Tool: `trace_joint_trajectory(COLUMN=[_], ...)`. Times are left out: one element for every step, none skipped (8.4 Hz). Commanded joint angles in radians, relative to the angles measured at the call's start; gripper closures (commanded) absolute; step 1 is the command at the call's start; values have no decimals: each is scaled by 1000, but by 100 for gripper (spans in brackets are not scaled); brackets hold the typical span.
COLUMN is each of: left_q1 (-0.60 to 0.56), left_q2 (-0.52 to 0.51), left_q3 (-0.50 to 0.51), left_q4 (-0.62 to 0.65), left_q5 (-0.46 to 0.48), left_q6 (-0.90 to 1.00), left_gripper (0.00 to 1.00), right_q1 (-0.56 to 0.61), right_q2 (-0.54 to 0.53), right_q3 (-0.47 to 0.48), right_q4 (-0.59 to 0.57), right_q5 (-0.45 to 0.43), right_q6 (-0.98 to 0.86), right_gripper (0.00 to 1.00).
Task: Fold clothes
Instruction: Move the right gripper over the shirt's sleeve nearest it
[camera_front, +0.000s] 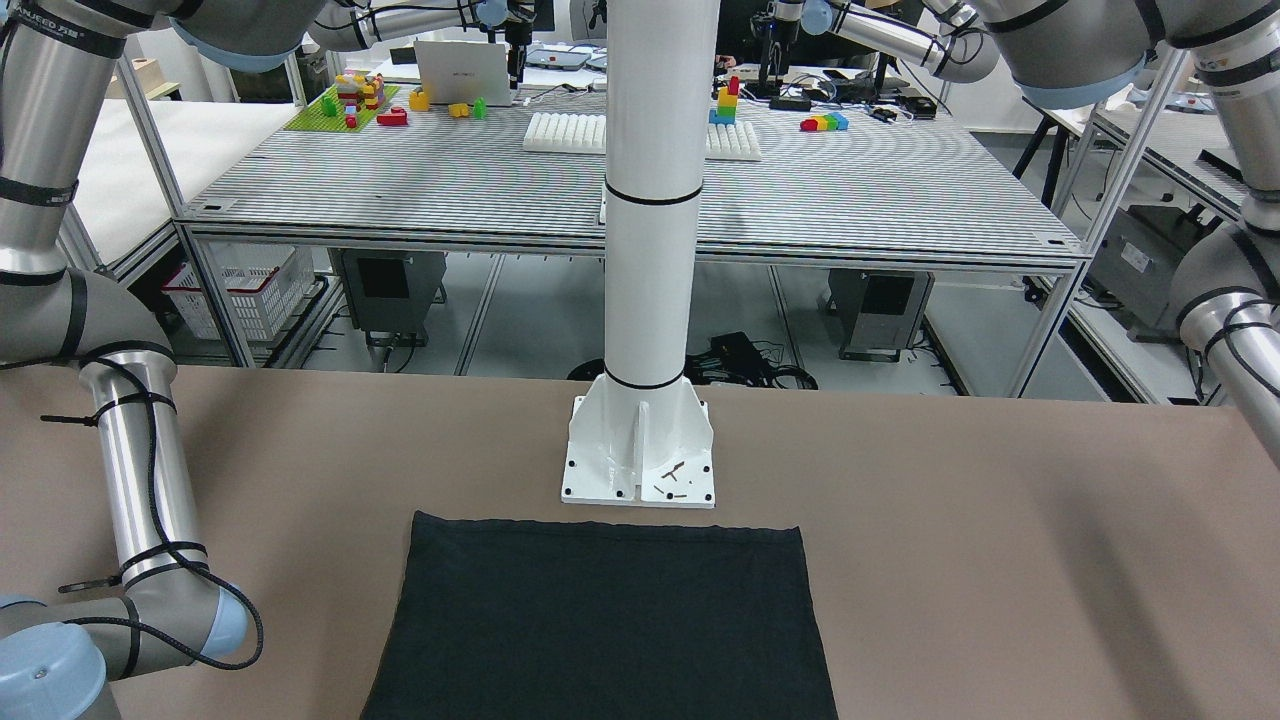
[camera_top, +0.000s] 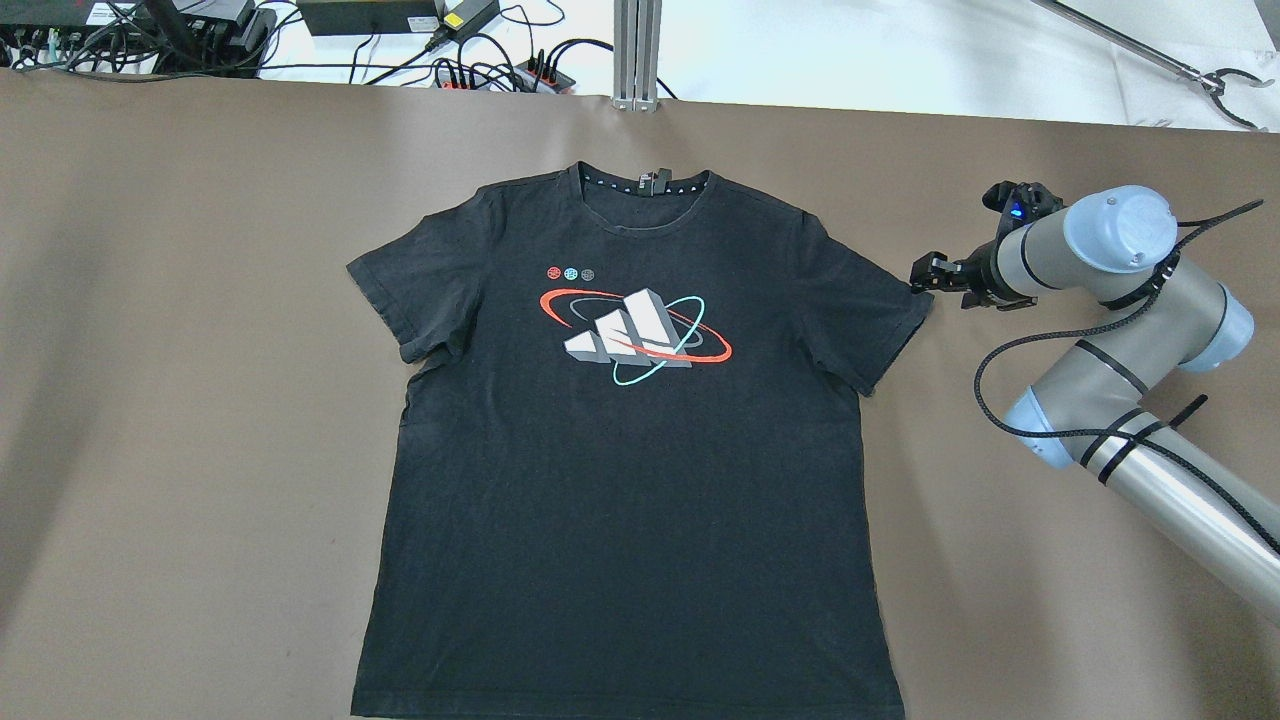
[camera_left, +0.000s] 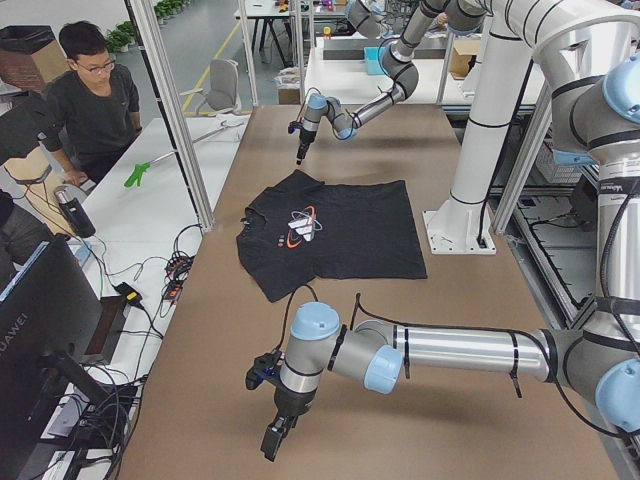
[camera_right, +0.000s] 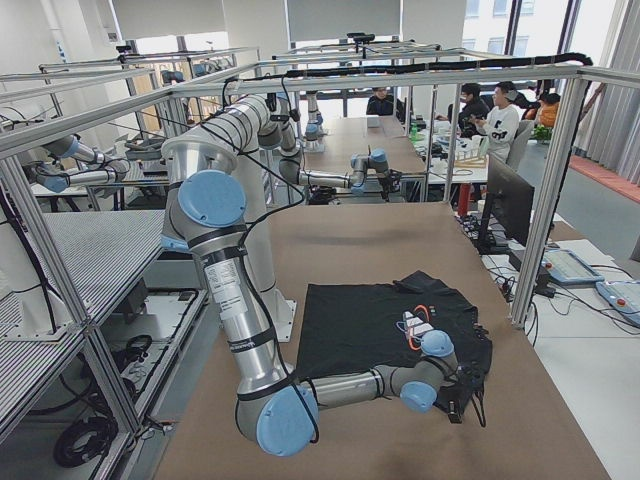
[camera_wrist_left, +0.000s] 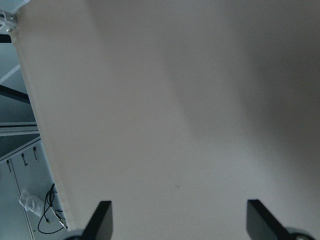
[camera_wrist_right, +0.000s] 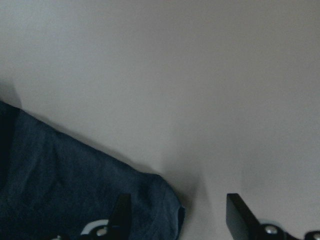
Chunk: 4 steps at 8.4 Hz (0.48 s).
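Black T-shirt (camera_top: 620, 480) flat, print up, centre frame on brown bench (camera_top: 180, 400). Right jaws parted above sleeve (camera_top: 870, 320) hem, frame right; left jaws parted over bench surface.

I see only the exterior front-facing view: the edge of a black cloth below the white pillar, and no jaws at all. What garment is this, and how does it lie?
Observer: A black fabric short-sleeved T-shirt with a red, white and teal print, spread flat, print up, collar away from the robot.
Operator: Where are the right jaws?
Observer: At the tip of the sleeve on the robot's right. The right wrist view shows them open, one finger above the sleeve corner, the other above bare table.
Operator: And the left jaws?
Observer: Open too, above the bare brown table, well away from the T-shirt, near the table's edge.
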<state>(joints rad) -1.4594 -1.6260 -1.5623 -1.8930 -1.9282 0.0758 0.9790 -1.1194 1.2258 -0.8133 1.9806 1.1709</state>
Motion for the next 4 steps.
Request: trace_joint_trajectory(left_q1=[-1, -1, -1, -1], left_q2=[1, 2, 3, 5], left_q3=[-1, 1, 1, 1], left_q4=[0, 0, -1, -2], left_q5=[2, 2, 2, 2], left_q6=[-2, -2, -2, -2], left_gripper=[6, 6, 6, 6], right_q1=[-5, -6, -8, -17], right_q2=[9, 9, 7, 7], right_q3=[-19, -19, -19, -13], right_q4=[8, 8, 8, 8], right_q5=[-2, -2, 0, 4], right_q6=[1, 1, 0, 0], right_gripper=[51, 72, 100, 100])
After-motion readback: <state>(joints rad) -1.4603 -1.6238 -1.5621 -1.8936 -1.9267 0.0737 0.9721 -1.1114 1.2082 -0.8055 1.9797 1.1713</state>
